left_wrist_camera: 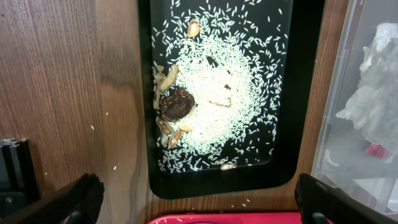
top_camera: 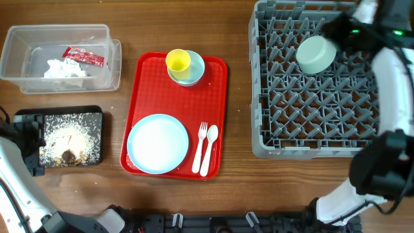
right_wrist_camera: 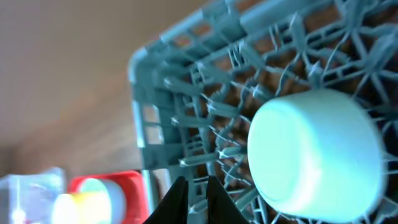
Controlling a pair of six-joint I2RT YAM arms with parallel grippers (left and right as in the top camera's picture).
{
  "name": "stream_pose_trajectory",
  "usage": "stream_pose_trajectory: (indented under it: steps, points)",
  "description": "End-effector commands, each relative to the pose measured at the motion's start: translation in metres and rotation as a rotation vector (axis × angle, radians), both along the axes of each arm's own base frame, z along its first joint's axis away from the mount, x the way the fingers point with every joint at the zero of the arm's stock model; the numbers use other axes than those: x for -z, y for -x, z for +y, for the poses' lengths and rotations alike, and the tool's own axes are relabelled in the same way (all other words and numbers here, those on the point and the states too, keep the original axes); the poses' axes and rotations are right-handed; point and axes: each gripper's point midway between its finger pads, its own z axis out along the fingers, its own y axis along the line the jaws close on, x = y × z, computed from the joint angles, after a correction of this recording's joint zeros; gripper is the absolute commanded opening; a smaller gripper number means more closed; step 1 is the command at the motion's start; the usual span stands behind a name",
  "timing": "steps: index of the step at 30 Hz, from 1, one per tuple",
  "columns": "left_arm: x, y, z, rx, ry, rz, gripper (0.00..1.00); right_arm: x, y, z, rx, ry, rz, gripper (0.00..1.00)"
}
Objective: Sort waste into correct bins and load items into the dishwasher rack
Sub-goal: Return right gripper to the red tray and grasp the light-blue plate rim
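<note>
The grey dishwasher rack (top_camera: 317,139) stands at the right, with the mint green bowl (top_camera: 315,54) upside down on its pegs (right_wrist_camera: 314,152). My right gripper (top_camera: 334,28) (right_wrist_camera: 196,178) hovers just beside that bowl, shut and empty. The clear tub (top_camera: 19,45) holds crumpled tissue (top_camera: 65,69) and a red sachet (top_camera: 83,57). Rice and brown scraps (left_wrist_camera: 176,106) lie in the black tray (left_wrist_camera: 292,93) (top_camera: 96,115). My left gripper (top_camera: 33,146) (left_wrist_camera: 199,200) is open above that tray's left end, holding nothing.
A red tray (top_camera: 143,97) in the middle carries a yellow cup (top_camera: 178,61) inside a small light blue bowl (top_camera: 196,71), a pale blue plate (top_camera: 158,144), and a white fork (top_camera: 199,149) and spoon (top_camera: 209,150). Loose rice grains dot the wood near the black tray.
</note>
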Motion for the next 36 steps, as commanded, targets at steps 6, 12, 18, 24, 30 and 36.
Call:
stream_pose_trajectory:
  steps: [6, 12, 18, 24, 30, 36]
  points:
    - [-0.003, 0.0, 0.003, -0.008, -0.009, -0.006, 1.0, 0.08, -0.003, -0.022, 0.088, 0.186, 0.191, 0.1]
    - [-0.003, 0.0, 0.003, -0.008, -0.009, -0.006, 1.0, 0.081, 0.009, -0.053, 0.222, 0.31, 0.252, 0.08]
    - [-0.003, 0.0, 0.003, -0.008, -0.009, -0.006, 1.0, 0.07, 0.024, -0.076, 0.317, 0.414, 0.285, 0.09]
    - [-0.003, 0.0, 0.003, -0.008, -0.009, -0.006, 1.0, 0.044, 0.031, -0.057, 0.263, 0.344, 0.255, 0.04]
    - [-0.003, 0.0, 0.003, -0.008, -0.009, -0.006, 1.0, -0.049, 0.033, 0.022, -0.049, 0.095, -0.031, 0.22]
    - [-0.003, 0.0, 0.003, -0.008, -0.009, -0.006, 1.0, -0.112, 0.076, 0.12, -0.388, -0.015, -0.194, 0.71]
